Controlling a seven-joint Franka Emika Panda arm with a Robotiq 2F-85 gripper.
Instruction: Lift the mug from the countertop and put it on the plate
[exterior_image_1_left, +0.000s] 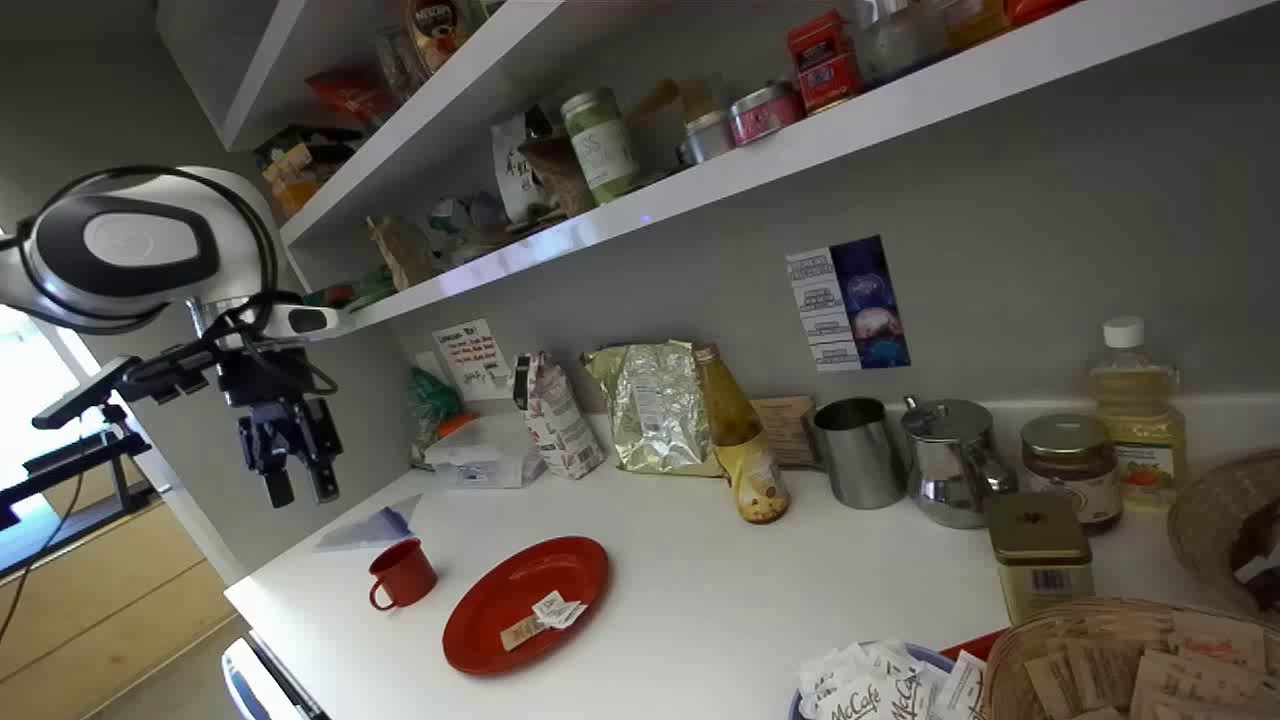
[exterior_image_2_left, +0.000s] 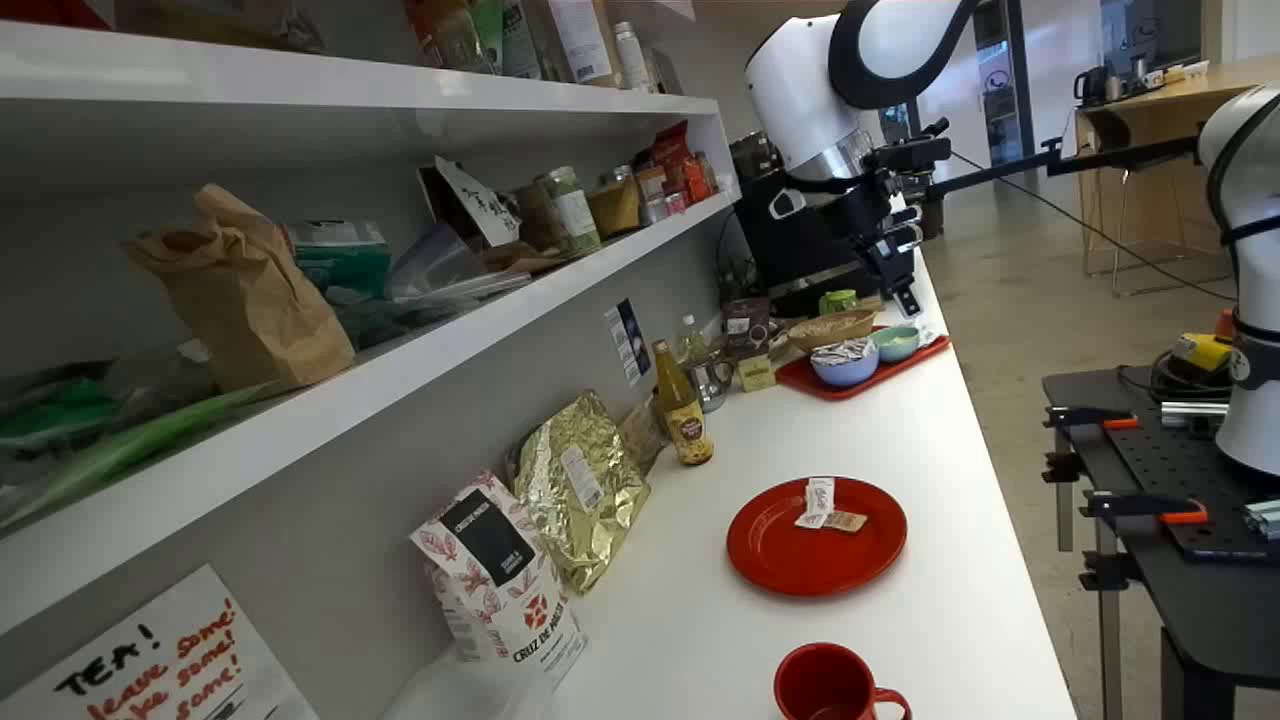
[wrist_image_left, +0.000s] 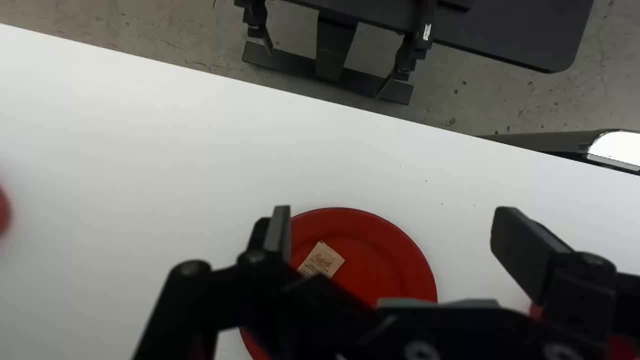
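Observation:
The small red mug (exterior_image_1_left: 404, 572) (exterior_image_2_left: 825, 680) stands upright on the white countertop (exterior_image_1_left: 700, 590) (exterior_image_2_left: 680, 620) (wrist_image_left: 150, 150), its handle at the side. The flat red plate (exterior_image_1_left: 500, 590) (exterior_image_2_left: 765, 545) (wrist_image_left: 385, 255) lies near the mug with a few paper packets (exterior_image_1_left: 530, 630) (exterior_image_2_left: 820, 500) (wrist_image_left: 322, 260) on it. My gripper (exterior_image_1_left: 300, 488) (exterior_image_2_left: 904, 268) (wrist_image_left: 392, 225) is open and empty, high above the countertop and apart from mug and plate. In the wrist view the plate shows between and below the fingers. A red patch behind the right finger is too hidden to identify.
A long shelf (exterior_image_1_left: 720, 160) (exterior_image_2_left: 400, 400) overhangs the back. Along the wall stand a foil bag (exterior_image_1_left: 650, 410) (exterior_image_2_left: 580, 490), a bottle (exterior_image_1_left: 740, 440) (exterior_image_2_left: 683, 405), a metal jug (exterior_image_1_left: 860, 455) and tins. A red tray (exterior_image_2_left: 825, 388) with bowls lies further along.

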